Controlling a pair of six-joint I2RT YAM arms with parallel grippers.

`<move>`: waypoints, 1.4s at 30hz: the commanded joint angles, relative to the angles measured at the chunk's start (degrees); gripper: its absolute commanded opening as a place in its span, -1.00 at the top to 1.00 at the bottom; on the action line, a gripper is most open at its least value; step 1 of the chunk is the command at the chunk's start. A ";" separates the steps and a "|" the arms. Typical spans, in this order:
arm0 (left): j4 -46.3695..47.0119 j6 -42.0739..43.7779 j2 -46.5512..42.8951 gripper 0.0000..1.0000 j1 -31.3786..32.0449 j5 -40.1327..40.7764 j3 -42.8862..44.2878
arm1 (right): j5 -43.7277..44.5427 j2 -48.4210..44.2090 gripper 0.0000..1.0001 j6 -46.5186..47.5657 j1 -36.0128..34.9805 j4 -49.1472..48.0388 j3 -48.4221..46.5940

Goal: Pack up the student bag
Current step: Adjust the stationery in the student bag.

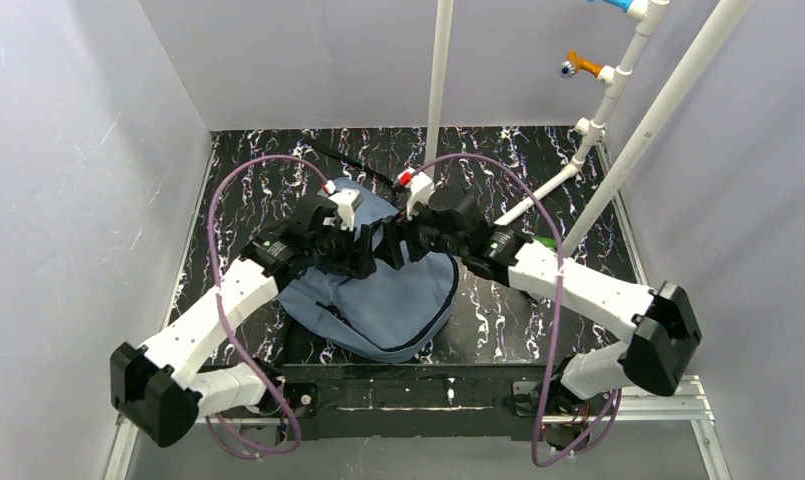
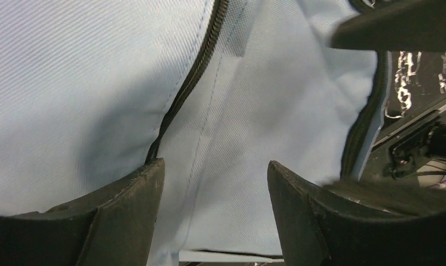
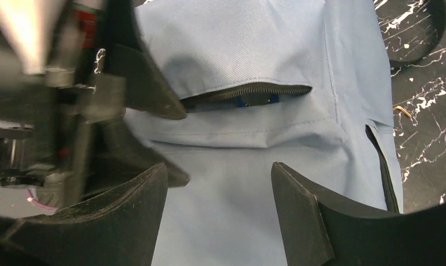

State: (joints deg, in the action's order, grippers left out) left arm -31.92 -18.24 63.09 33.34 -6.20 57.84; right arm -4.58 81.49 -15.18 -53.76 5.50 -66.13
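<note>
The black table (image 1: 538, 160) with white marbling is filling the floor of the booth, and pale walls (image 1: 68, 150) are closing it in. One white pipe (image 1: 440, 80) is standing upright at the back, and a second pipe (image 1: 668, 100) is leaning across on the right. An orange handle (image 1: 578, 63) is sticking out from the fitted pipe (image 1: 618, 75) beside it. A small green thing (image 1: 546, 241) is peeking out, too hidden to name.
</note>
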 commanded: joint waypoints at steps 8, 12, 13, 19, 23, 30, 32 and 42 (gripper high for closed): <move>1.62 6.10 4.24 -0.24 -0.91 -5.18 2.32 | 3.96 -7.73 -0.50 -1.27 1.40 0.19 4.69; 4.92 7.35 -2.77 -0.31 -0.91 -2.57 0.04 | 10.13 -9.28 -0.52 -1.63 2.09 2.39 6.49; 4.96 7.86 -3.89 -0.35 -0.91 -0.83 -0.22 | 11.07 -9.81 -0.52 -1.83 2.28 2.61 7.13; 1.00 8.29 -0.82 -0.36 -1.26 0.69 1.08 | 13.96 -13.04 -0.54 -3.23 3.56 3.57 9.85; 0.63 6.58 2.16 -0.35 -1.33 0.65 0.62 | 14.25 -14.75 -0.54 -3.36 4.00 4.26 10.35; -2.01 3.83 7.56 -0.23 -1.43 -3.19 0.80 | 14.07 -16.03 -0.54 -3.28 4.27 4.21 10.24; -2.66 3.65 8.19 -0.12 -1.54 -5.75 0.92 | 13.47 -15.81 -0.53 -3.34 4.32 3.82 9.93; 8.42 -2.28 1.48 0.91 -10.04 -34.95 -2.39 | 11.77 -14.94 -0.54 -3.80 4.36 2.64 9.35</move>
State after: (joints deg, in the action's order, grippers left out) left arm -27.86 -17.12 68.84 25.85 -23.83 56.95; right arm 7.99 66.74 -18.33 -49.56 10.55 -55.57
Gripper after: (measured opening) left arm 0.091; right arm 0.766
